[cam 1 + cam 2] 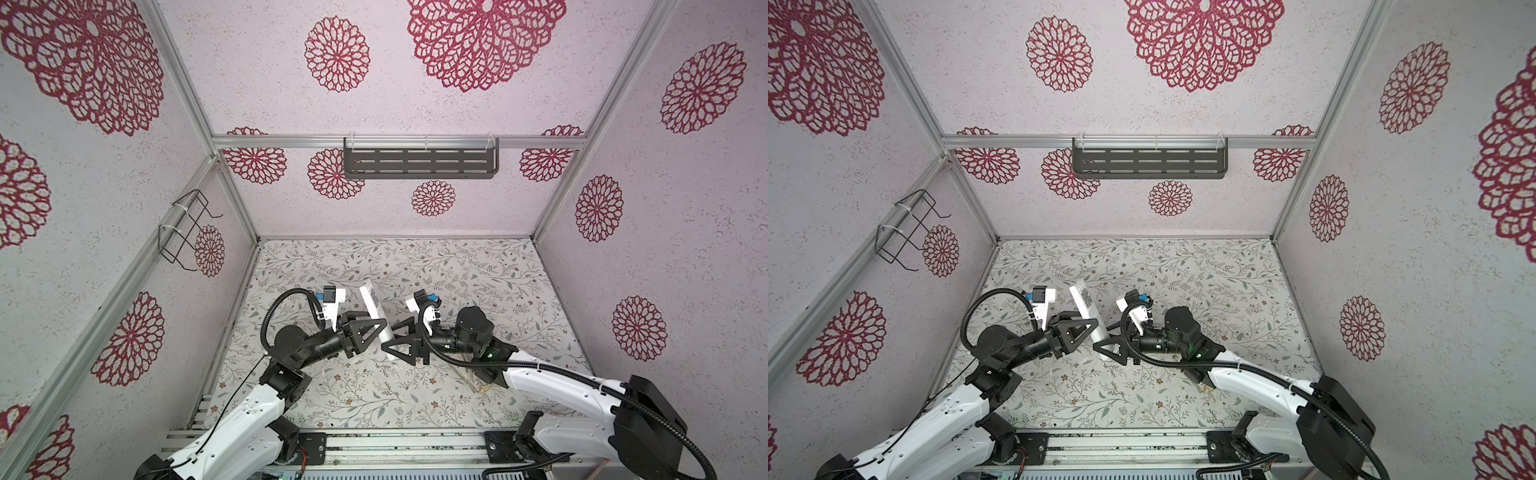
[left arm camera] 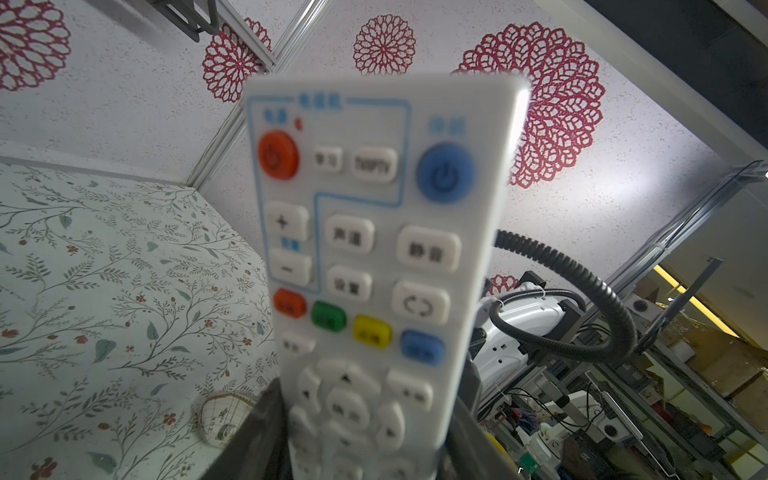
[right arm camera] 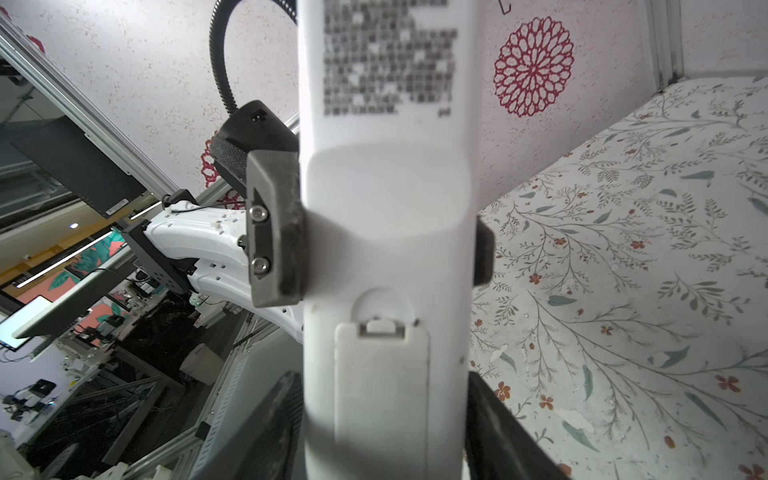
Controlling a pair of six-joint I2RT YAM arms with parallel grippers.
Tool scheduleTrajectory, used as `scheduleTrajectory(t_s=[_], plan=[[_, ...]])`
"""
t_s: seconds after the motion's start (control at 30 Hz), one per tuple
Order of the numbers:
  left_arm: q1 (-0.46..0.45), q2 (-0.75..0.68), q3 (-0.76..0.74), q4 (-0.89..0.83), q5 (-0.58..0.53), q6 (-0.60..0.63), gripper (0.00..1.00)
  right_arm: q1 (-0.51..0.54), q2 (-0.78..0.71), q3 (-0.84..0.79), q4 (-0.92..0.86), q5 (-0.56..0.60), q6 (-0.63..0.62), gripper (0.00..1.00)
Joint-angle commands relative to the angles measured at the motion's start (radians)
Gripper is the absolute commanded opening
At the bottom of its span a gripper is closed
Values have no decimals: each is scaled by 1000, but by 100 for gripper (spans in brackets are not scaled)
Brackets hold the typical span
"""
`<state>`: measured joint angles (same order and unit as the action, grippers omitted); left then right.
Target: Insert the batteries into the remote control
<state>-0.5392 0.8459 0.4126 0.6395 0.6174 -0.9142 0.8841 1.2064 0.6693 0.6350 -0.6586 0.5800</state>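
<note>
Above the table (image 1: pixel 478 270), the remote control (image 3: pixel 386 187) is being clamped by the left gripper (image 3: pixel 380 241); whether the right gripper (image 3: pixel 386 440) below is gripping cannot be told. Its shut battery cover (image 3: pixel 382 386) likely needs unlatching next.

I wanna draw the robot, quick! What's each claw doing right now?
Left gripper: closed on the white remote control.
Right gripper: jaws flank the remote control's lower end; whether it grips cannot be told.

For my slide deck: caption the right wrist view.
Back of the remote control, battery cover closed, clamped by the left end effector.
</note>
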Motion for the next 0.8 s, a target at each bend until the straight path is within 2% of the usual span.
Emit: scheduleTrajectory(t_s=[0.0,0.23,0.33,0.43,0.53,0.63,0.77], plan=[[-11,-17,40,-61,-36,35,6,-2,-47,17,-4,41,-29,73],[-8,-49,57,-213,-133,78,4,-2,-81,10,-98,114,-73,98],[-5,-56,117,-422,-217,137,4,-2,-104,22,-214,178,-120,99],[-4,-33,204,-693,-330,219,3,-2,-141,45,-386,308,-186,99],[-5,0,267,-887,-444,263,3,-2,-180,55,-509,424,-230,99],[-1,79,347,-1060,-537,297,3,-2,-230,37,-568,509,-248,99],[2,235,454,-1236,-603,332,2,-2,-314,-11,-600,595,-256,99]])
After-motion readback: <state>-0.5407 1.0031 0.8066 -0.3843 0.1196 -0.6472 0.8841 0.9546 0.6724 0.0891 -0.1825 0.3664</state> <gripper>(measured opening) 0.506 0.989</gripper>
